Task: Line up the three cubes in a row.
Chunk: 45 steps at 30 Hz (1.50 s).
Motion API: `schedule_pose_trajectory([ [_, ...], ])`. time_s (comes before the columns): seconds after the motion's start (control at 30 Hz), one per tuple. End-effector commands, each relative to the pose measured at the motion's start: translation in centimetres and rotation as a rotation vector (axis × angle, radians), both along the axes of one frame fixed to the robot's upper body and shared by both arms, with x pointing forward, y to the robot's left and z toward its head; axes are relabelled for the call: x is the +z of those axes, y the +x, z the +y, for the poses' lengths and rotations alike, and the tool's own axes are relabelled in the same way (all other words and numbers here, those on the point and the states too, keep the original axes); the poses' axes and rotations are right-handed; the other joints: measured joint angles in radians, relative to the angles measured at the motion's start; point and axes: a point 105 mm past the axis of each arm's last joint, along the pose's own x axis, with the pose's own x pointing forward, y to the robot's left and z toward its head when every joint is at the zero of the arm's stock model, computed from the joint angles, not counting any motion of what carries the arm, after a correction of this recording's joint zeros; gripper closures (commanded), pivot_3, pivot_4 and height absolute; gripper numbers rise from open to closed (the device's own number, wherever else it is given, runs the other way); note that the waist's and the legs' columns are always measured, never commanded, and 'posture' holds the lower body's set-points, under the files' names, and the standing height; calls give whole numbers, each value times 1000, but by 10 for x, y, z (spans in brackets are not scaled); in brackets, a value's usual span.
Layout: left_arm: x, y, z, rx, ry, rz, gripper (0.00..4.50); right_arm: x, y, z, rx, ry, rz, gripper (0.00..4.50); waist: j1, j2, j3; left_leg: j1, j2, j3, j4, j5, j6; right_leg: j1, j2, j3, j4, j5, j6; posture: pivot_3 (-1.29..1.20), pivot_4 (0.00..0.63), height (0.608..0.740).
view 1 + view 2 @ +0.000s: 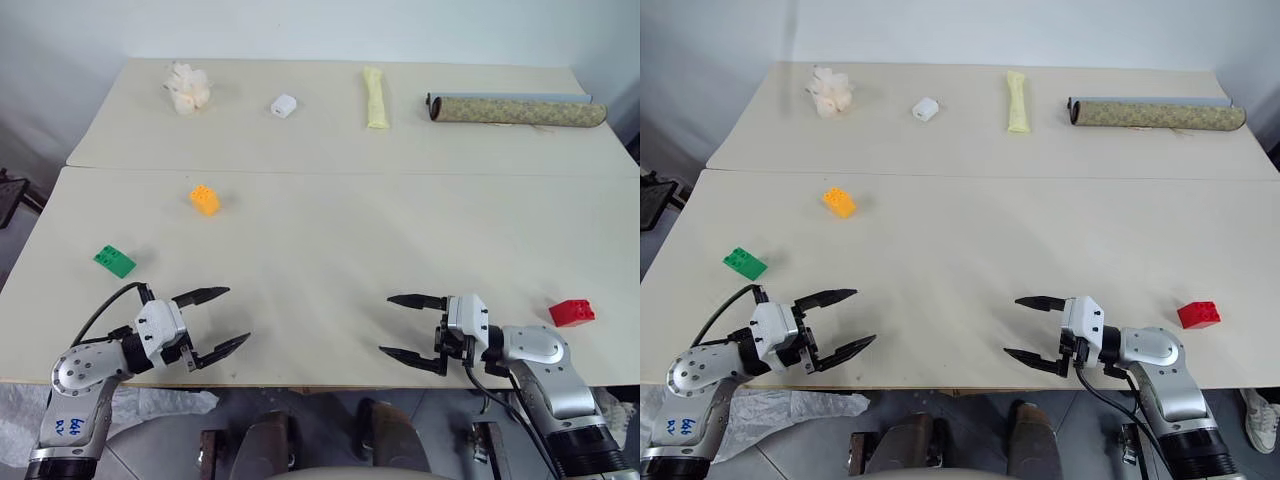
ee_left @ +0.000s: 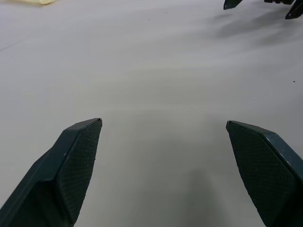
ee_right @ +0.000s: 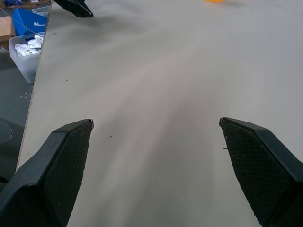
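Three cubes lie apart on the pale table (image 1: 330,240). The orange-yellow cube (image 1: 204,200) is left of centre. Nearer the left edge lies the green cube (image 1: 115,261), and the red cube (image 1: 571,312) sits near the front right. My left gripper (image 1: 238,315) hovers open by the front edge, pointing toward the middle, below and right of the green cube. Facing it, my right gripper (image 1: 385,325) is open and empty, well left of the red cube. In the left wrist view the fingers (image 2: 75,175) frame bare tabletop. The right wrist view's fingers (image 3: 61,175) do the same.
Along the far side lie a pale tissue wad (image 1: 187,88), a small white block (image 1: 284,105), a yellow tube-shaped item (image 1: 375,97) and a patterned roll (image 1: 515,110). A seam (image 1: 350,172) crosses between two tabletops. A blue box (image 3: 28,21) sits on the floor beyond the table's edge.
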Motion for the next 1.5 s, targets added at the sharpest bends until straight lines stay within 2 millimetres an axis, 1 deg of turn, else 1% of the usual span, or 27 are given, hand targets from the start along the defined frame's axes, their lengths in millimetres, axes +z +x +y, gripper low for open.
schedule_pose_trajectory([
  [0.03, 3, -1, 5, 29, -14, 11, 32, 13, -1, 5, 14, 26, -51, 0, 0, 0, 0, 0, 0, 0, 0, 0, 0, 0, 0, 0, 0, 0, 0, 0, 150, 740],
  [0.07, 4, -1, 7, 36, -15, 15, 32, 13, -1, 6, 15, 28, -52, 0, 0, 0, 0, 0, 0, 0, 0, 0, 0, 0, 0, 0, 0, 0, 0, 0, 150, 740],
  [0.13, 12, 1, 7, 53, -80, 23, 32, 17, 0, 8, 6, 47, -58, 0, 1, 0, 0, 0, 0, 0, 0, 0, 0, 0, 0, 0, 0, 0, 0, 0, 150, 740],
  [0.23, 25, 9, 9, 63, -117, 58, 32, 26, 0, 8, -20, 82, -80, 0, 5, 0, 0, 0, 0, -1, 0, 0, 0, 0, 0, 1, 0, 0, 0, 0, 150, 740],
  [0.3, 39, 13, 5, 36, -170, 38, 32, 38, 0, 3, -57, 125, -82, 0, 5, 0, 0, 0, 0, -2, 0, 0, 0, 0, 0, 1, 0, 0, 0, 0, 150, 740],
  [0.37, 49, 16, -11, -58, -164, 21, 32, 59, 2, -12, -140, 174, -91, 0, 13, 0, 0, 0, 1, -2, 0, 0, 0, 0, -1, 1, 0, 0, 0, 0, 150, 740],
  [0.4, 51, 16, -16, -89, -153, 22, 32, 66, 1, -17, -166, 184, -97, 0, 20, 0, 0, 0, 0, -2, 1, 0, 0, 0, -1, 1, 0, 0, 0, 0, 150, 740],
  [0.47, 52, 17, -32, -173, -139, 30, 32, 80, -1, -37, -259, 192, -128, 0, 25, 0, 0, 0, -1, -1, 1, -1, 1, 0, -1, 2, 0, 0, 0, 0, 150, 740],
  [0.53, 51, 17, -53, -284, -139, 64, 32, 93, -10, -67, -376, 172, -146, 0, 36, 1, 0, 0, -1, 0, 1, -1, 1, 0, 0, 1, 0, 0, 0, 0, 150, 740],
  [0.57, 51, 16, -58, -317, -139, 81, 32, 96, -15, -75, -409, 164, -146, 0, 39, 1, 0, -2, -2, 1, 1, -1, 1, 0, 0, 0, 0, 0, 0, 0, 150, 740],
  [0.63, 47, 14, -73, -409, -114, 105, 32, 104, -26, -101, -542, 161, -154, 0, 42, 0, 0, -2, -1, 3, 2, -1, 0, 0, 1, 0, -1, 0, 0, 0, 150, 740],
  [0.67, 46, 16, -81, -438, -135, 121, 32, 106, -34, -118, -636, 164, -164, 0, 43, 0, 0, -3, -1, 4, 2, -1, 0, 0, 1, 0, -2, 0, 0, 0, 150, 740],
  [0.73, 45, 20, -93, -475, -177, 156, 32, 105, -53, -147, -798, 165, -166, 0, 50, 1, -1, -2, -1, 5, 2, -1, 0, 0, 1, 0, -1, 0, 0, 0, 150, 740],
  [0.8, 40, 20, -100, -506, -160, 156, 32, 100, -74, -172, -928, 130, -160, 0, 51, 1, -1, -2, -1, 5, 2, -1, 0, 1, 2, 0, -1, 0, 0, 0, 150, 740],
  [0.83, 37, 19, -104, -524, -149, 163, 32, 96, -85, -184, -994, 119, -149, 0, 51, 1, -1, -2, -1, 6, 2, -1, 0, 1, 2, 1, -2, 0, 0, 0, 150, 740],
  [0.9, 34, 19, -111, -545, -150, 171, 32, 83, -112, -214, -1143, 82, -102, 0, 47, 1, -1, -1, -1, 7, 1, -2, 0, 1, 2, 2, -2, 0, 0, 0, 150, 740],
  [0.97, 33, 17, -115, -564, -148, 183, 32, 72, -133, -231, -1234, 73, -44, 0, 44, 1, -1, 0, 0, 8, 1, -2, 1, 1, 2, 3, -2, 0, 0, 0, 150, 740],
  [1.03, 31, 15, -116, -575, -138, 190, 32, 66, -144, -240, -1280, 83, -6, 0, 36, 1, -1, 1, 0, 9, 0, -2, 1, 1, 3, 5, -2, 0, 0, 0, 150, 740],
  [1.1, 29, 14, -119, -599, -122, 191, 32, 52, -155, -250, -1308, 38, 56, 0, 27, 1, -1, 4, 1, 8, -2, -2, 1, 1, 3, 9, -1, 0, 0, 0, 150, 740],
  [1.13, 29, 14, -120, -602, -121, 190, 32, 49, -154, -251, -1289, 19, 90, 0, 23, 2, -1, 6, 1, 8, -2, -2, 1, 1, 3, 11, -1, 0, 0, 0, 150, 740],
  [1.17, 30, 15, -121, -603, -122, 190, 32, 49, -147, -252, -1272, 13, 122, 0, 21, 3, -2, 7, 1, 8, -3, -2, 1, 1, 3, 13, -1, 0, 0, 0, 150, 740],
  [1.23, 33, 19, -122, -583, -140, 167, 32, 59, -127, -251, -1228, 31, 148, 0, 10, 4, -3, 8, 1, 12, -3, -3, 3, 0, 4, 17, 0, 0, 1, 0, 150, 740],
  [1.3, 37, 19, -124, -577, -167, 155, 32, 60, -116, -252, -1209, -2, 232, 0, 0, 5, -3, 8, 2, 16, -3, -4, 4, 1, 3, 22, -1, 1, 2, 0, 150, 740],
  [1.37, 40, 15, -125, -595, -193, 182, 32, 63, -105, -249, -1177, -19, 286, 0, 3, 5, -3, 9, 2, 16, -3, -4, 4, 0, 2, 22, -1, 1, 2, 0, 150, 740],
  [1.43, 37, 9, -126, -620, -174, 192, 32, 67, -89, -251, -1187, -19, 340, 0, 6, 5, -3, 9, 2, 15, -3, -4, 4, -1, 4, 21, 0, 1, 2, 0, 150, 740],
  [1.5, 35, 7, -127, -620, -169, 192, 32, 67, -78, -253, -1183, -38, 386, 0, 10, 5, -3, 8, 2, 15, -3, -4, 4, -2, 4, 21, -1, 1, 2, 0, 150, 740],
])
